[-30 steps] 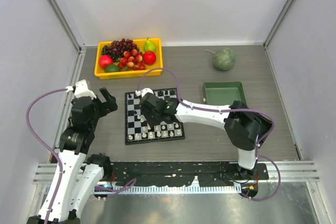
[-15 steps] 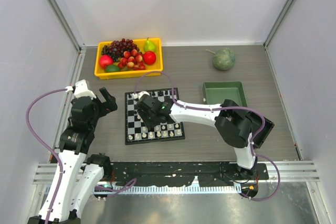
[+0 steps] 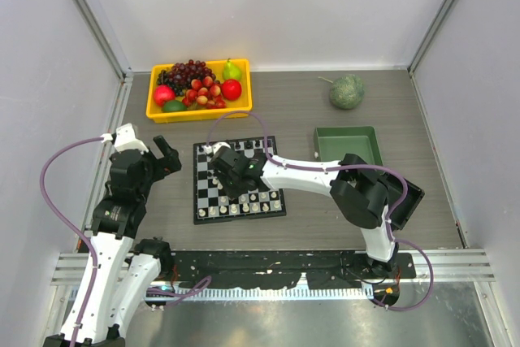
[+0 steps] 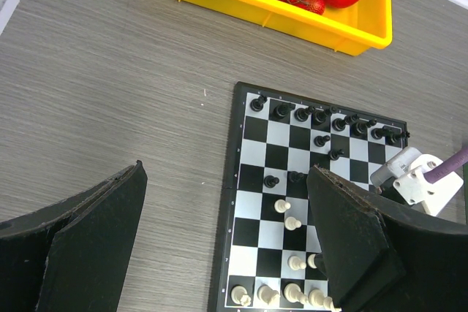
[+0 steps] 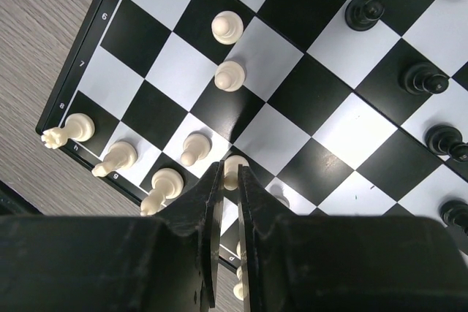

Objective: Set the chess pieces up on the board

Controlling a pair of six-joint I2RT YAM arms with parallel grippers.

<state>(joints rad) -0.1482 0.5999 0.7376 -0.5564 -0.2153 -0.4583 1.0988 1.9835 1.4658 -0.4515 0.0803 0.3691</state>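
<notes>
The board (image 3: pixel 198 201) lies in the middle of the table. It also shows in the left wrist view (image 4: pixel 252 233) and the right wrist view (image 5: pixel 344 129). Black chess pieces (image 4: pixel 301 115) stand mostly along its far row and white ones (image 4: pixel 292 294) along its near row. Some white pawns (image 5: pixel 228 75) stand further in. My right gripper (image 5: pixel 229 172) is low over the board's near left part (image 3: pixel 236 184), shut on a white pawn (image 5: pixel 235 168). My left gripper (image 4: pixel 227 180) is open and empty above the table at the board's left edge (image 3: pixel 165 157).
A yellow tray (image 3: pixel 199 109) of fruit stands at the back left. A green tray (image 3: pixel 348 145) sits to the right of the board, and a green round fruit (image 3: pixel 346 91) lies behind it. Walls close in both sides.
My right gripper has come down slightly over the board. The left arm has not moved.
</notes>
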